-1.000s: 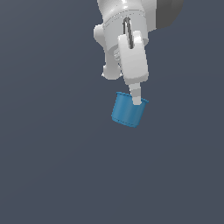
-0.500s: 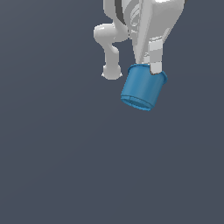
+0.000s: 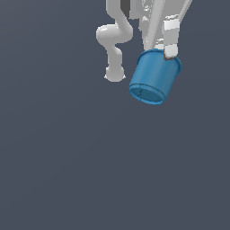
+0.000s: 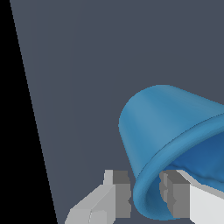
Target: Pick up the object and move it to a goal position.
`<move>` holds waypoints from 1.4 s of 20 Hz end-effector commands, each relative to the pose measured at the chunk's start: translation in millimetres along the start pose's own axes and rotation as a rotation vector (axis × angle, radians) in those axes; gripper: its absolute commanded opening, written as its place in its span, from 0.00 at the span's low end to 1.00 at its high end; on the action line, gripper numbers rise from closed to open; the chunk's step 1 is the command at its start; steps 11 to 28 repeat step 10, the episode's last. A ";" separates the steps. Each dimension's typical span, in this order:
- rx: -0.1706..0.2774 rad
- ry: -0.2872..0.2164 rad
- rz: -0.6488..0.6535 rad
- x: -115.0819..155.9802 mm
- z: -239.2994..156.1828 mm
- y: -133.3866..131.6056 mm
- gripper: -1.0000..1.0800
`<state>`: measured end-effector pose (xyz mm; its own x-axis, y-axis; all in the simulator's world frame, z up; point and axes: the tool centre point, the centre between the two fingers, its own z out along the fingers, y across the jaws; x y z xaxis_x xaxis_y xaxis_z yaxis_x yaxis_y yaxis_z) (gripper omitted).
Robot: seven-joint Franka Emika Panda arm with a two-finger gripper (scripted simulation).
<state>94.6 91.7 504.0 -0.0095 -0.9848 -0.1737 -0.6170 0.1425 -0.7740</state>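
The blue cup hangs tilted near the top of the exterior view, toward the exterior view's right, its closed base facing down and toward the camera. My gripper is shut on the cup's rim, one finger outside the wall and one inside. In the wrist view the cup fills much of the picture, and my gripper pinches its thin rim between a grey pad outside and a pad inside the hollow. The cup is held high above the grey floor.
The white arm links curl behind the cup at the top of the exterior view. A flat dark grey floor lies below. No goal marker shows.
The gripper has carried the cup upward and toward the exterior view's right; the cup looks larger and nearer the camera than one second ago. The grip on the rim is unchanged.
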 end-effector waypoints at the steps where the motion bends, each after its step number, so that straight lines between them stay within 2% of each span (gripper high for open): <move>1: 0.013 0.003 0.000 -2.0 -4.0 -3.6 0.00; 28: 0.019 0.008 -0.001 -3.4 -6.2 -5.1 0.00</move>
